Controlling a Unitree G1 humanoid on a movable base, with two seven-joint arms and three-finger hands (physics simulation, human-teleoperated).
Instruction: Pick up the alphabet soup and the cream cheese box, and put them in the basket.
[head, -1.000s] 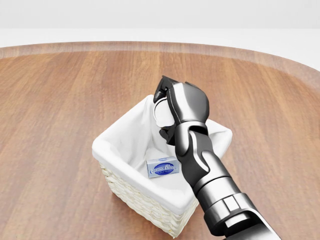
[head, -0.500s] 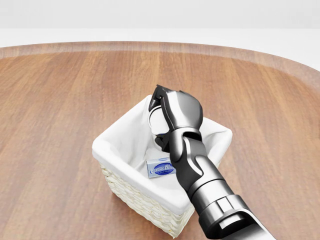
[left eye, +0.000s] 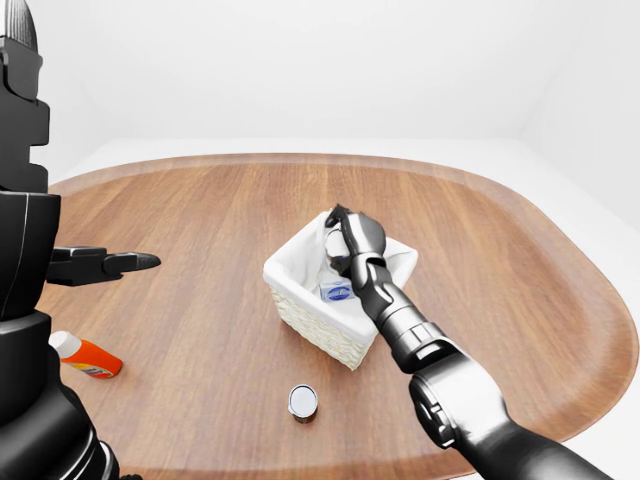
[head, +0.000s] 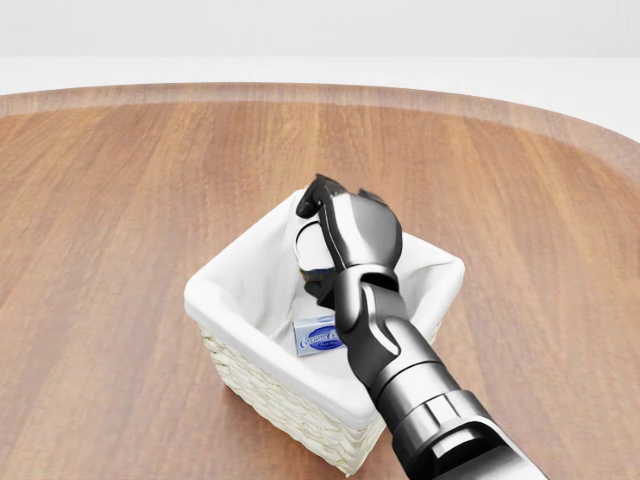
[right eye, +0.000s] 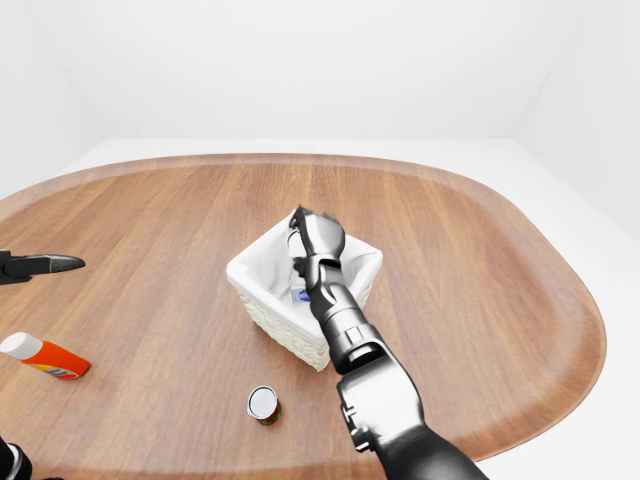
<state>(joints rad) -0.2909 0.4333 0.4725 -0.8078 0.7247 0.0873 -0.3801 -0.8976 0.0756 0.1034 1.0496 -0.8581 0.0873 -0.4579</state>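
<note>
A white-lined wicker basket (head: 222, 296) stands in the middle of the round wooden table. The cream cheese box (head: 314, 338), blue and white, lies on the basket's floor. My right hand (head: 318, 240) reaches in from the bottom right and is shut on the alphabet soup can (head: 309, 248), holding it tilted inside the basket just above the box. Only the can's pale end and a dark strip show between the fingers. My left hand (left eye: 112, 264) hangs over the table at the left of the left-eye view, fingers stretched out, empty.
A small can (left eye: 302, 402) stands upright on the table below the basket in the left-eye view. An orange bottle with a white cap (left eye: 86, 356) lies at the lower left. The table's curved edge (left eye: 590, 330) runs close on the right.
My right hand has moved a little left and down into the basket with the can, covering more of the cream cheese box. The basket and box have not moved.
</note>
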